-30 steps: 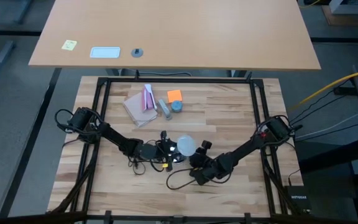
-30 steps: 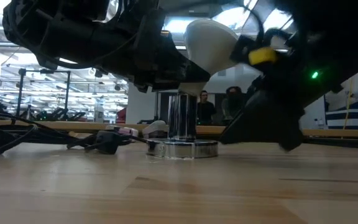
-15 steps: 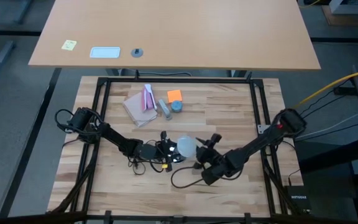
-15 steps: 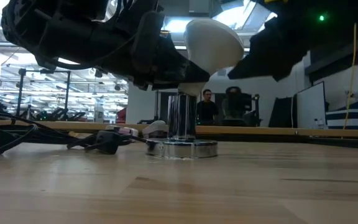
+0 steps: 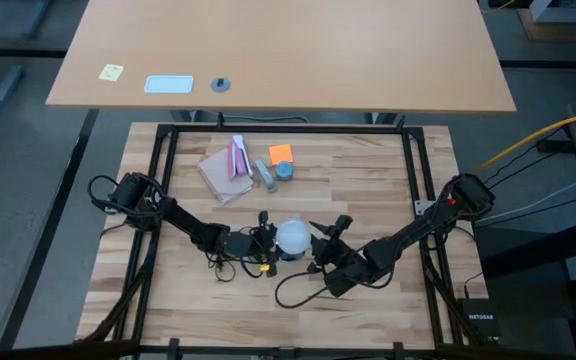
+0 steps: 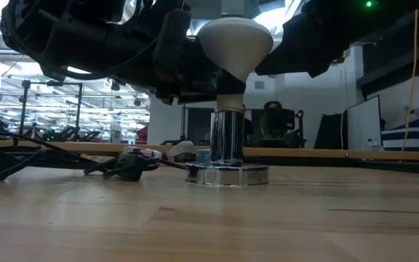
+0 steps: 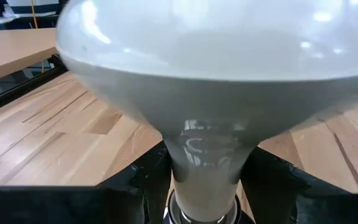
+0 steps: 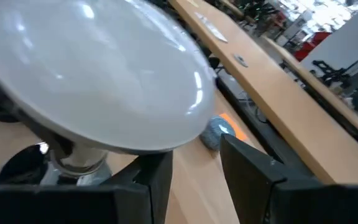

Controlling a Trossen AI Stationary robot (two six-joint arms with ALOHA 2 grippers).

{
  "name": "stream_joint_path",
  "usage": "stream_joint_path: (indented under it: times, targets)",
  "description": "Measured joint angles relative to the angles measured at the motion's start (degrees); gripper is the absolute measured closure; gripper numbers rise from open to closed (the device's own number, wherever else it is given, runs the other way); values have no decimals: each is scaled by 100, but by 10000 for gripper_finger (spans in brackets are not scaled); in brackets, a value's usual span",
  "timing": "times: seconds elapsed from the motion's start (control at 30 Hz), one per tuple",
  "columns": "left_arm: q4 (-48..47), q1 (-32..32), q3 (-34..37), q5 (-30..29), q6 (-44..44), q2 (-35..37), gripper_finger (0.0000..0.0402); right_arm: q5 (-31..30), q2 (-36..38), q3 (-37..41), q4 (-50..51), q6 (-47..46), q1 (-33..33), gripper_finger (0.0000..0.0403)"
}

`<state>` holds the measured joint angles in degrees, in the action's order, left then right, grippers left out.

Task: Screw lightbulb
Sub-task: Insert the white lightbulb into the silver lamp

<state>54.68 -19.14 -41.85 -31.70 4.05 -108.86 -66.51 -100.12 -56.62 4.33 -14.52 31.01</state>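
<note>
My left gripper [image 5: 265, 243] sat low at table centre, fingers [image 7: 138, 186] closed narrow on the pale neck of the lightbulb [image 5: 292, 237], one dark finger on each side of it. In the left wrist view the lightbulb [image 7: 210, 93] filled nearly the whole frame, globe up, neck tapering down to a silver ring between my fingers.

From table height the lightbulb [image 6: 235, 44] stood upright, its neck running down into a shiny metal socket [image 6: 227, 142] whose round base rested flat on the wooden table [image 6: 209, 225]. A black cord [image 5: 293, 285] looped on the table in front of it (thin, curling toward my right arm).

My right gripper [image 5: 320, 247] hung just beside the globe on its right, fingers [image 8: 253, 168] parted w/ a gap between them and nothing in it. Its wrist view looked across the frosted top of the lightbulb [image 8: 92, 81]; no contact btwn those fingers and the glass that I could see.

Farther back on the table, well apart from both grippers: a pink packet [image 5: 236, 158] on a tan pad, an orange block [image 5: 281, 153], and a small blue-grey round piece [image 5: 284, 171]. On the desk behind lay a yellow note [image 5: 111, 72] and a white card [image 5: 169, 84].
</note>
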Motion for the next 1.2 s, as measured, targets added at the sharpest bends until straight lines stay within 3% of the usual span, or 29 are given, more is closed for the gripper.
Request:
stream_joint_path:
  times: [0.27,0.5,1.0,1.2]
  targets:
    - [-5,2,-2,0,105,2,235,504,0,0,-84,13,-84,265]
    - [-24,-2,-2,-19,42,9,235,604,0,0,-462,600,-115,265]
    - [-212,-2,-11,-13,302,22,235,923,0,0,-419,594,-115,265]
    - [-212,0,-11,-5,304,15,235,1740,0,-1,-265,256,-108,265]
